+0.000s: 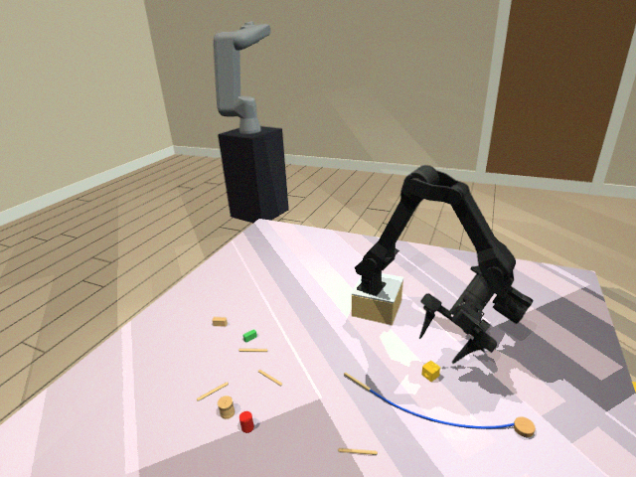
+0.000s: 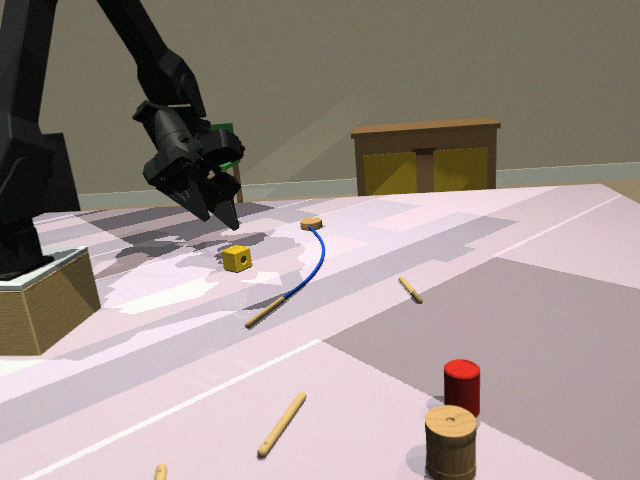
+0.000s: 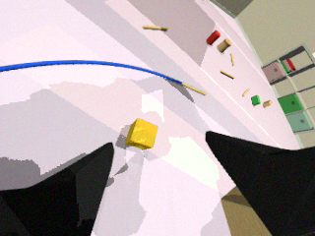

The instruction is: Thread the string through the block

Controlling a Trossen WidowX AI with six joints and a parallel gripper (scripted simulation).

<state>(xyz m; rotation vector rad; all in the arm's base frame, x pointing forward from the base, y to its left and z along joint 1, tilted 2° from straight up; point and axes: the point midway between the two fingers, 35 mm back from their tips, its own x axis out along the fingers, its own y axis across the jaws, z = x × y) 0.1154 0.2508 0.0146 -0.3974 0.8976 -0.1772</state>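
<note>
The yellow block (image 1: pixel 430 371) (image 2: pixel 236 258) (image 3: pixel 143 134) sits flat on the table; its round hole shows in the exterior view, in the face toward the right. The thin wooden stick (image 1: pixel 356 381) (image 2: pixel 265 312) (image 3: pixel 194 88) lies on the table on the free end of the blue string (image 1: pixel 436 420) (image 2: pixel 323 253) (image 3: pixel 89 62). The string curves over the table, outside the block, to the round wooden button (image 1: pixel 524 426) (image 2: pixel 311 223). My gripper (image 1: pixel 437 349) (image 2: pixel 221 224) (image 3: pixel 160 141) is wide open and empty, above and behind the block, clear of it.
Loose sticks (image 1: pixel 357 451) (image 2: pixel 410 289) (image 3: pixel 155 28) lie about the table. A red cylinder (image 1: pixel 246 421) (image 2: pixel 461 387) (image 3: pixel 213 37) stands by a wooden spool (image 1: pixel 226 406) (image 2: pixel 450 444) (image 3: pixel 224 45). A green piece (image 1: pixel 249 335) (image 3: pixel 255 100) and a small wooden block (image 1: pixel 220 321) lie farther off.
</note>
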